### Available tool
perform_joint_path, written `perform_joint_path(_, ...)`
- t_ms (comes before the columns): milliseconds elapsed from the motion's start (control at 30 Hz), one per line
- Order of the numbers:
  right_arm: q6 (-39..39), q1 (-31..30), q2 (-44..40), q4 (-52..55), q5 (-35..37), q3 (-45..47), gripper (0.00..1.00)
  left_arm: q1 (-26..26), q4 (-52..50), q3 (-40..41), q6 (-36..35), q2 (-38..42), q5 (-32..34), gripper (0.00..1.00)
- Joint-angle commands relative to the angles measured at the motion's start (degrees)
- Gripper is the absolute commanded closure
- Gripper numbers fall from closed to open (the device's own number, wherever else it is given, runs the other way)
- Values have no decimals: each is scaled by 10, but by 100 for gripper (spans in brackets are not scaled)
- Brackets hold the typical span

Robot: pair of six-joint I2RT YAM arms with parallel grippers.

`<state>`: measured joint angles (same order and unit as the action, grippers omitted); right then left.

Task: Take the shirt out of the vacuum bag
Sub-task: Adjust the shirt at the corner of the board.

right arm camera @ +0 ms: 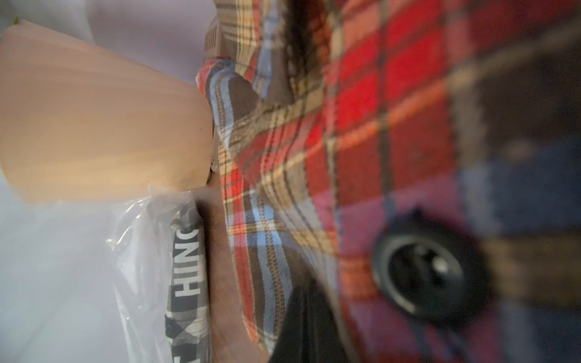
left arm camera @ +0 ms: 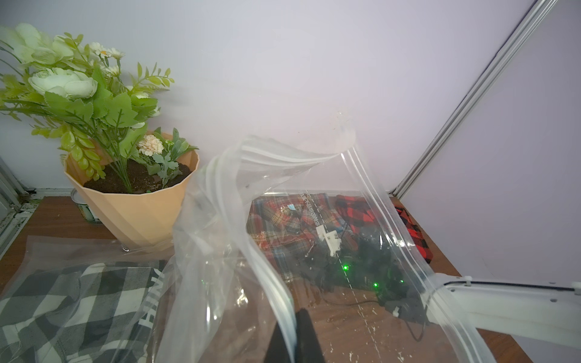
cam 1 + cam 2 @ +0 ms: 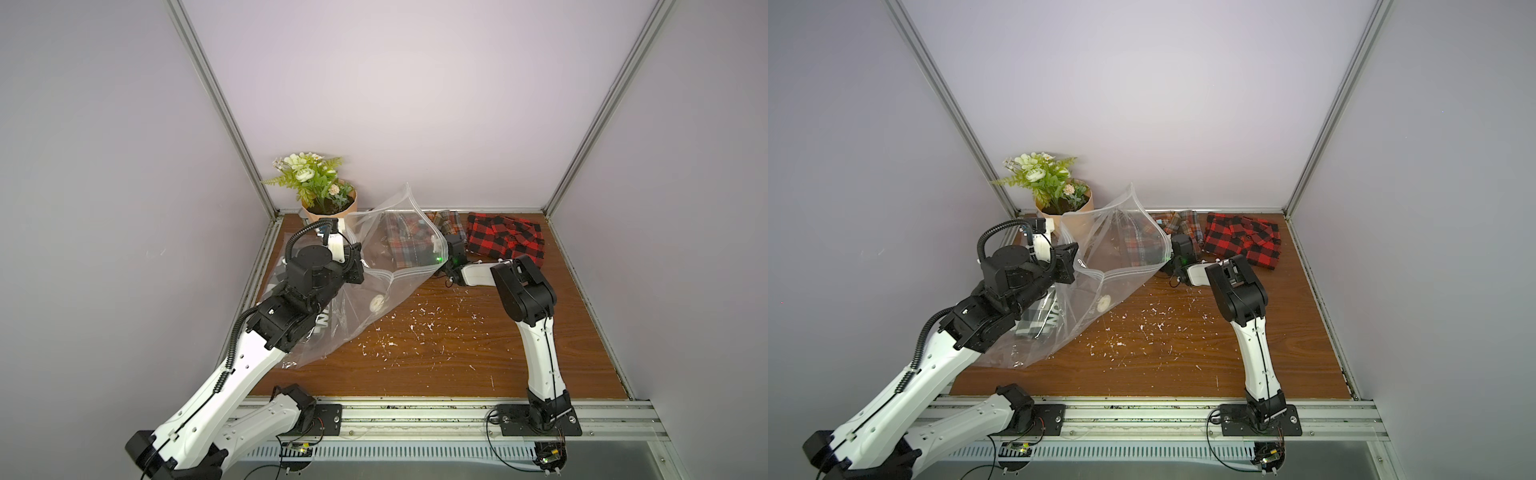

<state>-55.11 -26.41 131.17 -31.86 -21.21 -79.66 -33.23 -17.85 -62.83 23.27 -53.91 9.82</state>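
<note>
Reaching forward, gripping on both sides.
My left claw (image 2: pixel 297 319) is pinched tight; my right claw (image 1: pixel 309 297), blurred up close, seems clamped too.

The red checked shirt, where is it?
In both top views the red checked shirt lies at the table's far right corner, beside the brown plaid shirt.

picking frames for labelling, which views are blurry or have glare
Right wrist view: the plaid shirt sits very close, its button smeared out of focus. Left wrist view: sharp, though the vacuum bag hazes what lies behind it. Both top views: evenly lit, no hard shadows.
</note>
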Motion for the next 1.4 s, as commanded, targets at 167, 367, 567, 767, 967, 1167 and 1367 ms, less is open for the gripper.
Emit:
perform_joint_path(167, -34, -44, 60, 16, 25, -86, 100, 5, 0, 8, -8, 5, 20, 98)
perform_joint_path(367, -48, -46, 75, -4, 13, -126, 100, 5, -4, 9, -6, 7, 15, 98)
perform_joint_path(567, -48, -39, 16, -63, -24, -104, 89, 5, 9, 23, 2, 10, -1, 98)
perform_joint_path(767, -76, -19, -73, -143, -69, -30, 75, 0, 19, 27, 11, 3, -24, 98)
perform_joint_path(967, -53, 32, -193, -119, -76, 82, 75, -9, 26, 24, 16, 0, -41, 99)
perform_joint_path(1167, 101, 122, -327, 130, 3, 136, 75, -15, 62, 45, 38, -10, -80, 99)
perform_joint_path(1367, 197, 213, -363, 263, 79, 138, 80, -56, 97, 46, 39, -42, -79, 99)
